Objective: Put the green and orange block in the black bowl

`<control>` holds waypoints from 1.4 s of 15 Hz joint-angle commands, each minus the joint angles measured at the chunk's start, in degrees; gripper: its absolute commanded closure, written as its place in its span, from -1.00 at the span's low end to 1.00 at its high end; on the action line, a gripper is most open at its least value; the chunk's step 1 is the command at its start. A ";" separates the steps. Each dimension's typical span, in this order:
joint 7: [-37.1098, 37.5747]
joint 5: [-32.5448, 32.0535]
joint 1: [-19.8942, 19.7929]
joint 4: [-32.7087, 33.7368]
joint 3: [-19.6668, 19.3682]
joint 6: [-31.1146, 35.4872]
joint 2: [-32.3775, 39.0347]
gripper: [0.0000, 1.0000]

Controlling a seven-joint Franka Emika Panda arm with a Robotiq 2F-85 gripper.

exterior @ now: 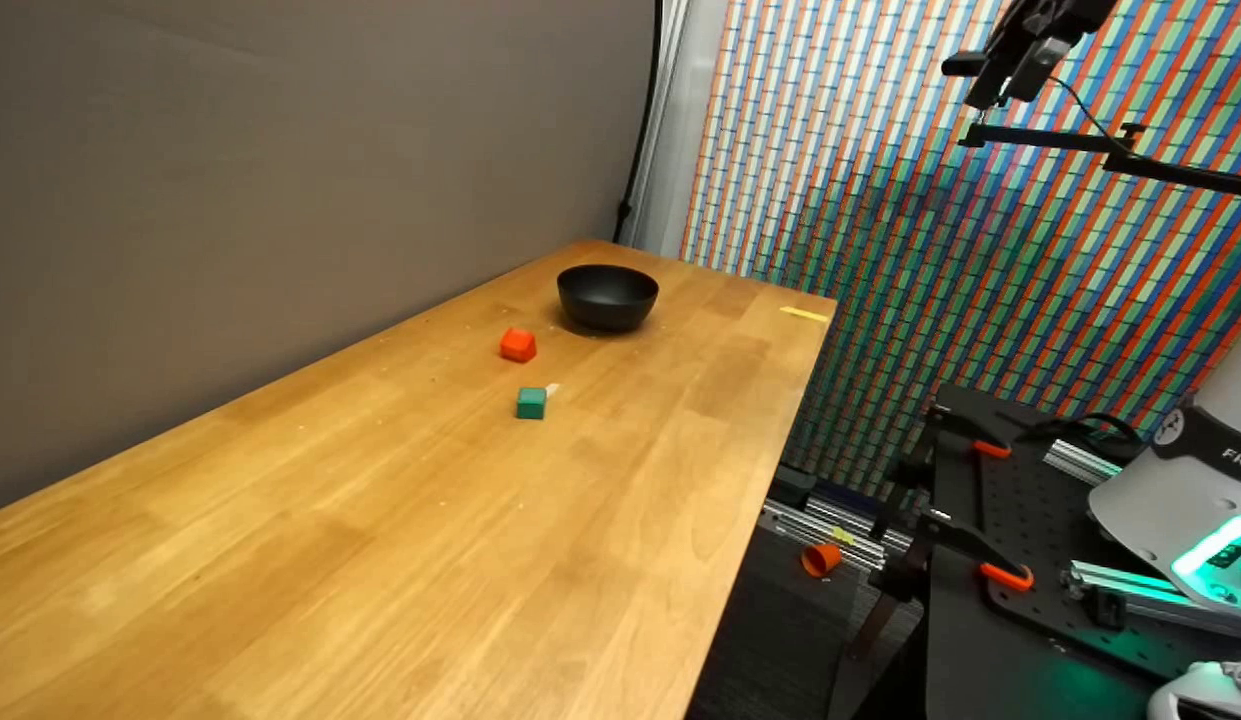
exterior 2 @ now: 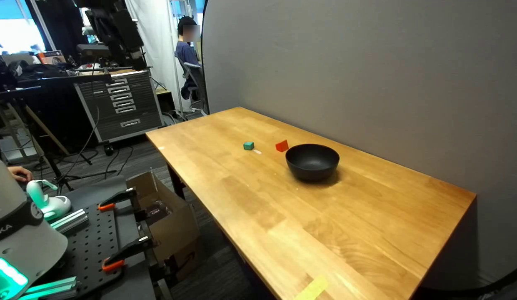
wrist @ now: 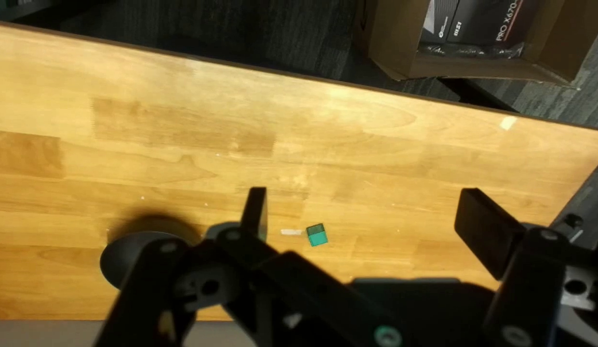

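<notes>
Both placements left to do
Green block (exterior: 531, 404) and orange block (exterior: 518, 346) on bench (exterior: 380, 560), outside black bowl (exterior: 608, 315); pincer (wrist: 362, 209) spread wide, empty

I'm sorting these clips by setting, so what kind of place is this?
Probably a robotics lab: both exterior views show a Franka arm with a perforated plate at its base, and a dark drawer cabinet stands in the background of an exterior view.

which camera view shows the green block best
The wrist view: there the green block looks largest, unobstructed, framed by the open gripper. Both exterior views also show it unobstructed, but smaller, near the orange block.
</notes>
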 commanded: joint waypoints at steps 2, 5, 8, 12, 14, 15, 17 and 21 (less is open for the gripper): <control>1.51 0.57 3.98 0.43 5.80 13.92 15.41 -1.00; 0.12 0.80 6.59 2.26 7.43 22.62 26.35 -1.00; -1.58 0.00 7.71 6.41 7.95 27.61 37.20 -1.00; -3.90 -1.49 7.43 14.93 9.71 29.70 51.40 -1.00; -5.54 -1.35 7.11 20.54 10.88 29.67 58.57 -1.00; -5.92 -1.77 6.77 23.66 11.57 29.42 62.13 -1.00; -6.74 -2.18 6.21 30.52 12.93 28.48 69.23 -1.00; -7.33 -5.92 5.53 43.54 14.63 27.13 81.57 -1.00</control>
